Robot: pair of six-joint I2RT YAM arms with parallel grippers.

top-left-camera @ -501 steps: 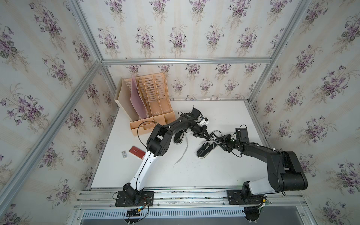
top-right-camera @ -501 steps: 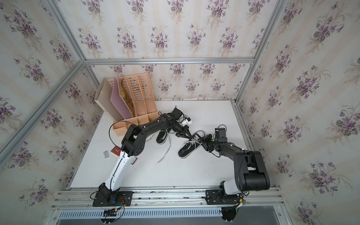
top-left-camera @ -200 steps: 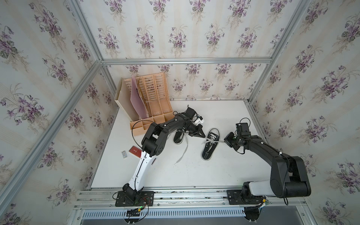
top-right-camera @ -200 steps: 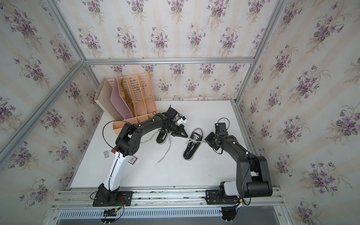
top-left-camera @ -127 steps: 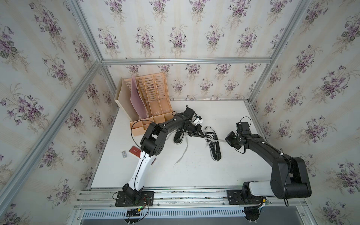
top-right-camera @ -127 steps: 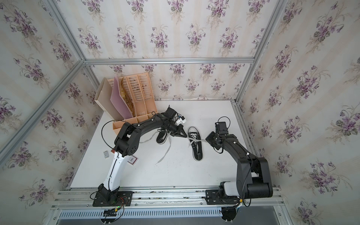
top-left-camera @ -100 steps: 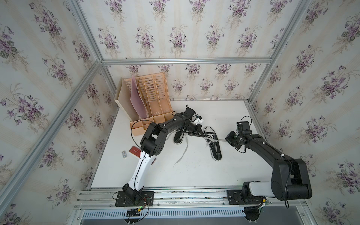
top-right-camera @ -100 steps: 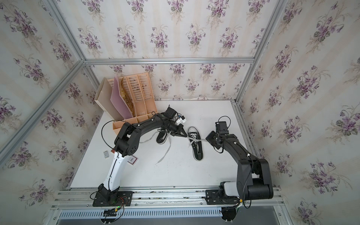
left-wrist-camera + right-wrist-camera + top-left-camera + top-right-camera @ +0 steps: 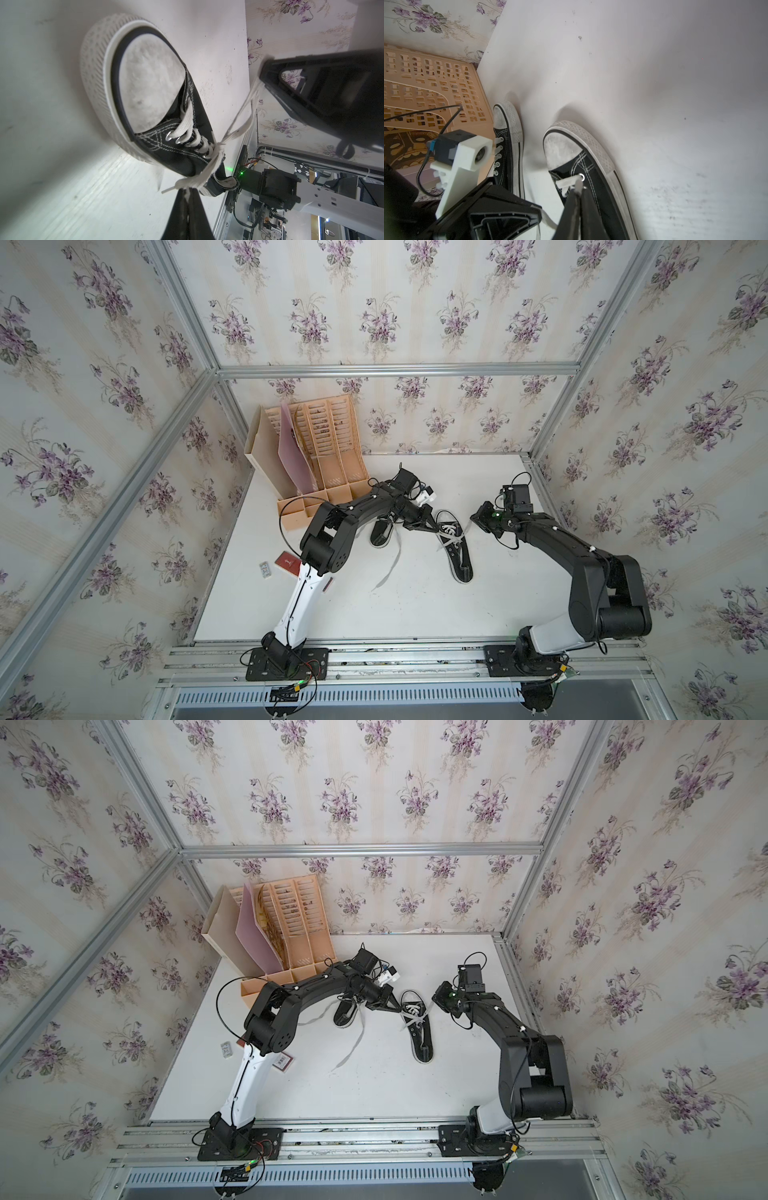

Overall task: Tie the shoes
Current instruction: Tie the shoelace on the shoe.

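Observation:
Two black shoes with white toe caps lie on the white table. One shoe (image 9: pixel 457 551) (image 9: pixel 420 1029) lies between the arms, toe toward the back wall. My left gripper (image 9: pixel 432 526) (image 9: pixel 188 190) is shut on one end of its white lace (image 9: pixel 209 168), beside the eyelets. My right gripper (image 9: pixel 473 519) (image 9: pixel 578 187) is on the shoe's other side, its fingers starting to open at the other strand (image 9: pixel 243 116), which runs from the knot. The second shoe (image 9: pixel 381 533) (image 9: pixel 506 135) lies partly under my left arm.
A tan slotted file organiser (image 9: pixel 320 448) stands at the back left, close to the second shoe. That shoe's loose lace (image 9: pixel 388 568) trails toward the front. A red card (image 9: pixel 286 562) and a small tag (image 9: pixel 265 569) lie at the left. Walls enclose three sides.
The shoe between the arms has swung round, its heel going from front left to front right. My right gripper has moved up and toward the back wall with its strand; the left stayed put.

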